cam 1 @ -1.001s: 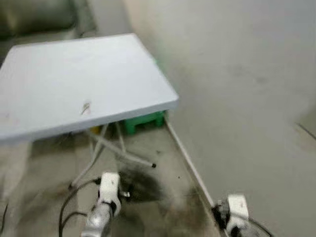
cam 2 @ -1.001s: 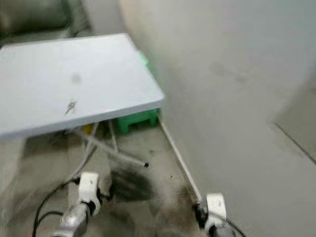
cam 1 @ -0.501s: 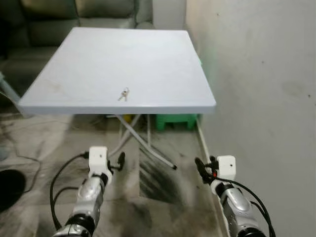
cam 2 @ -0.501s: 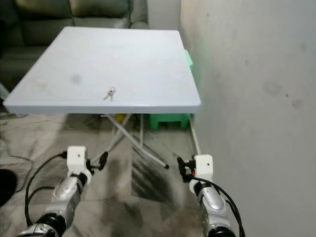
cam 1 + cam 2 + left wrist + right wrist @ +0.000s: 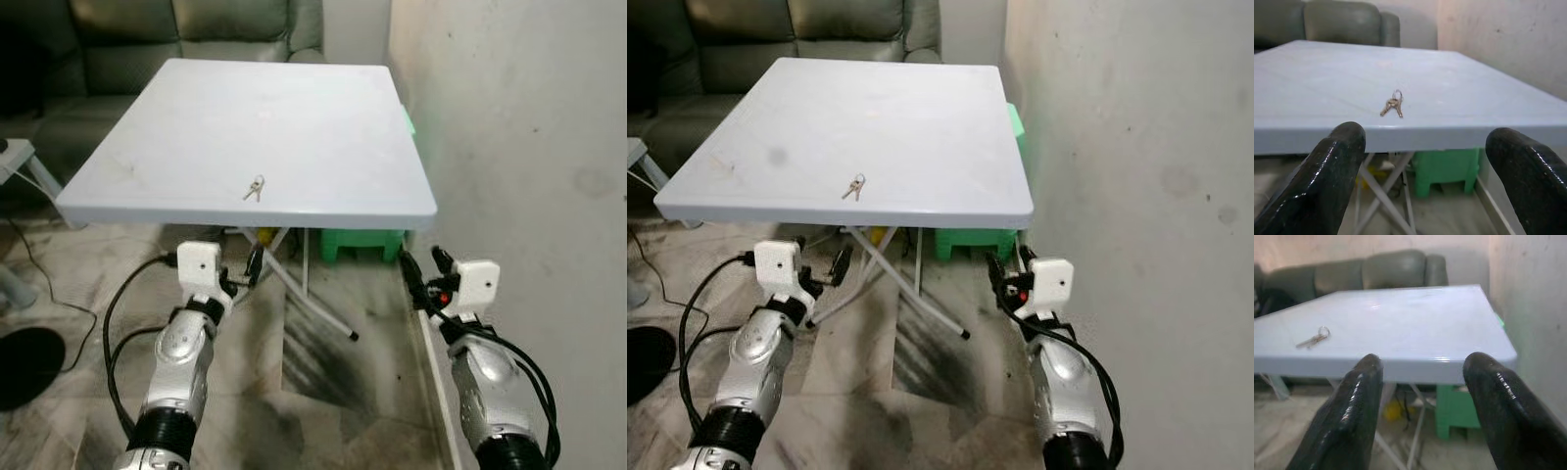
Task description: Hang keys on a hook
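A small bunch of keys [image 5: 254, 187] lies on the pale blue folding table [image 5: 294, 108], close to its front edge and a little left of the middle. My left gripper [image 5: 247, 272] is held just short of that front edge and a little above it, almost in line with the keys, and its fingers [image 5: 1337, 152] are open and empty. My right gripper [image 5: 423, 266] hangs beside the table's front right corner, close to the wall, also open with nothing in it. The keys [image 5: 1312, 338] show in the right wrist view too.
A grey wall [image 5: 529, 147] runs close along the table's right side. A green plastic stool [image 5: 362, 243] and the folding legs [image 5: 318, 308] stand under the table. A dark sofa [image 5: 196, 29] is behind it. Cables [image 5: 39, 255] and a dark round object [image 5: 24, 364] lie on the floor at left.
The camera has swung and steadied, now facing the table squarely. Both arms have risen and come closer to the table's front edge. The keys lie where they were.
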Tool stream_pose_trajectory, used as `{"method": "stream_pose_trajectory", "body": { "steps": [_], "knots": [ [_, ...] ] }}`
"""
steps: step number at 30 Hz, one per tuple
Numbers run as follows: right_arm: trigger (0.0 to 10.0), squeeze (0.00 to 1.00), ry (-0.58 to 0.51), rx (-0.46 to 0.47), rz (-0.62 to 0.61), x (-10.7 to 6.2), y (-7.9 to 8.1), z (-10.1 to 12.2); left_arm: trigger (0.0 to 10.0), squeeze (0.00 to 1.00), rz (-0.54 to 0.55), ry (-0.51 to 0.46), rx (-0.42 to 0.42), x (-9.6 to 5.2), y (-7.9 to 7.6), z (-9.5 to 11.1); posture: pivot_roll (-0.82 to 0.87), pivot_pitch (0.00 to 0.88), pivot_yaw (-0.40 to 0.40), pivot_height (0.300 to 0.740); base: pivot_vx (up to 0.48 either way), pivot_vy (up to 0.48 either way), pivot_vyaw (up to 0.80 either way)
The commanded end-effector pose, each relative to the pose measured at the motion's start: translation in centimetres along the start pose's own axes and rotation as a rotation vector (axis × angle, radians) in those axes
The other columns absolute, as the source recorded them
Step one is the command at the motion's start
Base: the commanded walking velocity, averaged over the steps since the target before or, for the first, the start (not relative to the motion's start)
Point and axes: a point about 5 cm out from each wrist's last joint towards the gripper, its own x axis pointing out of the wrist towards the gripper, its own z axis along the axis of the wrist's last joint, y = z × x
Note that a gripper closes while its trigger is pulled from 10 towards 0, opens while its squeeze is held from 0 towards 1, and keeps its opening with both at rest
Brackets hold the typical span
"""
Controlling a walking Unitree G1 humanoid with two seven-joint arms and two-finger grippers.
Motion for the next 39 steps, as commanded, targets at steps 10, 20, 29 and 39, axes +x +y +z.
{"method": "stream_pose_trajectory", "body": {
  "steps": [10,20,29,39],
  "knots": [
    [10.0,0.00,-0.080,-0.004,0.071,0.9,1.4,3.8,10.0,0.00,-0.015,-0.042,-0.023,-0.1,-0.8,2.7,-0.06,0.062,-0.009,0.740,0.000,0.000,0.00],
    [10.0,0.00,-0.036,-0.005,0.055,0.6,1.0,4.2,10.0,0.00,0.020,0.003,-0.040,-0.5,-0.3,3.1,-0.05,0.059,-0.015,0.740,0.000,0.345,0.00],
    [10.0,0.00,-0.019,0.001,0.060,0.6,1.2,4.1,10.0,0.00,0.022,0.012,-0.047,-0.6,-0.4,3.3,-0.05,0.060,-0.017,0.740,0.000,0.480,0.00],
    [10.0,0.00,-0.011,0.003,0.061,0.6,1.3,4.3,10.0,0.00,0.018,0.017,-0.050,-0.6,-0.7,3.4,-0.05,0.054,-0.021,0.740,0.000,0.480,0.00]
  ]
}}
